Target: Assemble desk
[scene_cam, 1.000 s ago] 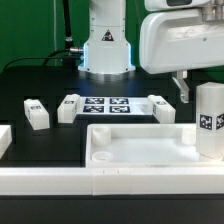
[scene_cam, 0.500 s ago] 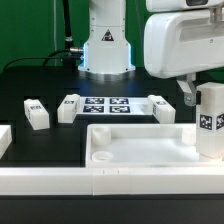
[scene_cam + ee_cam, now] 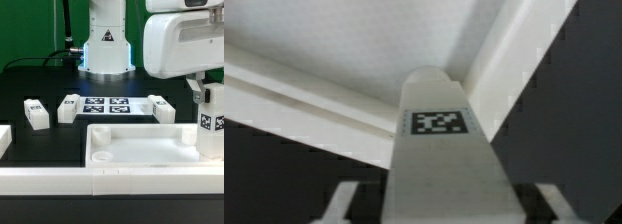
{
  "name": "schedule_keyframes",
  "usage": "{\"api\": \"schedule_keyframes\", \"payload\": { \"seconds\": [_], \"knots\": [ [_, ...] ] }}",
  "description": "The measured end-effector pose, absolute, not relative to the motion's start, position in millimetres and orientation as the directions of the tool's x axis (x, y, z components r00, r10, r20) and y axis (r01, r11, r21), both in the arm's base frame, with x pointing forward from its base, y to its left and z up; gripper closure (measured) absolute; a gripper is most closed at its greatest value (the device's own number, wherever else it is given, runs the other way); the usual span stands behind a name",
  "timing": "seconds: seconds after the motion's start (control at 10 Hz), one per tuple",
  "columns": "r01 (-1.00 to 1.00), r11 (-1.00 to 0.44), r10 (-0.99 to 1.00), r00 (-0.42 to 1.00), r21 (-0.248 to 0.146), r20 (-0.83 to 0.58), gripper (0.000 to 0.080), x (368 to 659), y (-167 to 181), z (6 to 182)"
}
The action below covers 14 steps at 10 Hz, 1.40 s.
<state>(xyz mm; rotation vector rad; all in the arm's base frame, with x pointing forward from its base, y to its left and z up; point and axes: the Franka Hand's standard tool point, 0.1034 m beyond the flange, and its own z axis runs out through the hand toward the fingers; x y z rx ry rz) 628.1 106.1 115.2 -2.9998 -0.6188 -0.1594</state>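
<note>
A white square desk leg [image 3: 210, 125] with a black-and-white tag stands upright at the exterior view's right, by the right end of the white tray-like tabletop [image 3: 140, 152]. My gripper [image 3: 204, 94] reaches down over the leg's top. One finger shows at the leg's left side; the other is hidden behind it. In the wrist view the tagged leg [image 3: 441, 120] fills the space between my fingers [image 3: 352, 205], whose dark pads lie against both its sides. My gripper [image 3: 441, 206] is shut on it. Beyond the leg lies the tabletop's rimmed corner [image 3: 349, 40].
Three more white tagged legs [image 3: 36, 113] [image 3: 69, 107] [image 3: 163, 107] lie on the black table behind the tabletop, around the marker board [image 3: 105, 105]. A long white border rail [image 3: 100, 186] runs along the front. The arm's base [image 3: 105, 50] stands at the back.
My fingers have closed from wide open onto the upright leg. The visible finger has moved toward the exterior view's right until it meets the leg. The leg stays upright.
</note>
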Motion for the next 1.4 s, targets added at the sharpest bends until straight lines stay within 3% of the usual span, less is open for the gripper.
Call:
{"api": "schedule_keyframes", "payload": {
  "seconds": [0.1,0.4,0.9,1.2,1.4],
  "knots": [
    [0.35,-0.935,0.342,0.932,-0.059,0.116,0.0514,628.1,106.3,115.0],
    [-0.085,-0.991,-0.096,0.99,-0.107,0.1,0.0514,628.1,106.0,114.3],
    [-0.604,-0.785,-0.613,0.79,-0.139,0.028,0.0514,627.6,107.7,113.6],
    [-0.749,-0.646,-0.757,0.654,-0.144,-0.006,0.0514,627.8,107.6,113.4],
    [-0.746,-0.65,-0.753,0.658,-0.146,-0.008,0.0487,627.8,108.1,113.2]
  ]
}}
